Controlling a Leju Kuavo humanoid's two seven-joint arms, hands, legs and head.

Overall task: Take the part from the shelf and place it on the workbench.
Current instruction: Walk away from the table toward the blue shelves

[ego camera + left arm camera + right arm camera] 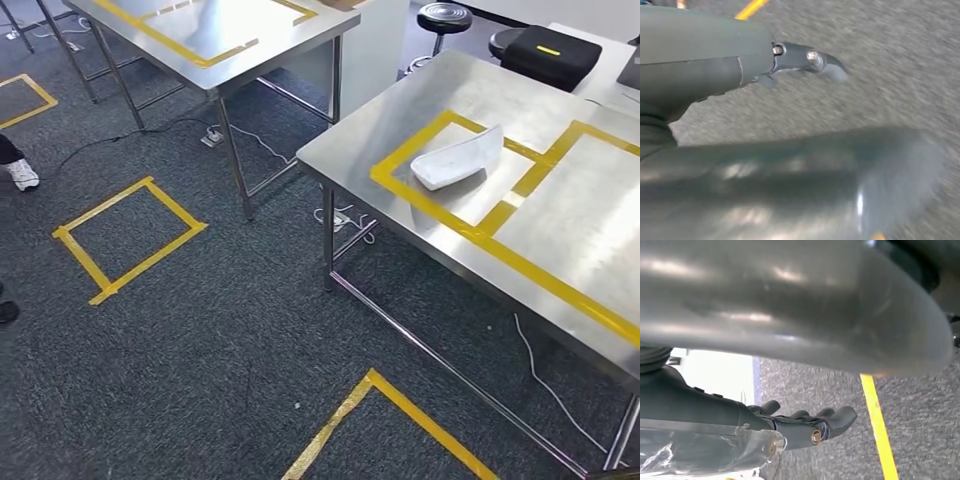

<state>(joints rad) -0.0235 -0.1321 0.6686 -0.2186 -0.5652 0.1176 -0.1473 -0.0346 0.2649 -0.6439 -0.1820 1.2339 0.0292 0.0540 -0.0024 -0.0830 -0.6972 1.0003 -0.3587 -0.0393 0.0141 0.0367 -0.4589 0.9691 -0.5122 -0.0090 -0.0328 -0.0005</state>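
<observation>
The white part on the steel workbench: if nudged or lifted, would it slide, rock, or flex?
The white part looks moulded and curved, so it is probably stiff rather than floppy. It rests on the polished steel workbench, where a push would likely make it slide easily. Its curved shape suggests it might rock when pressed at one end.

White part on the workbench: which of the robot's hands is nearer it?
Probably the right: the part lies to the robot's right; left hand and right hand both hang over carpet.
</observation>
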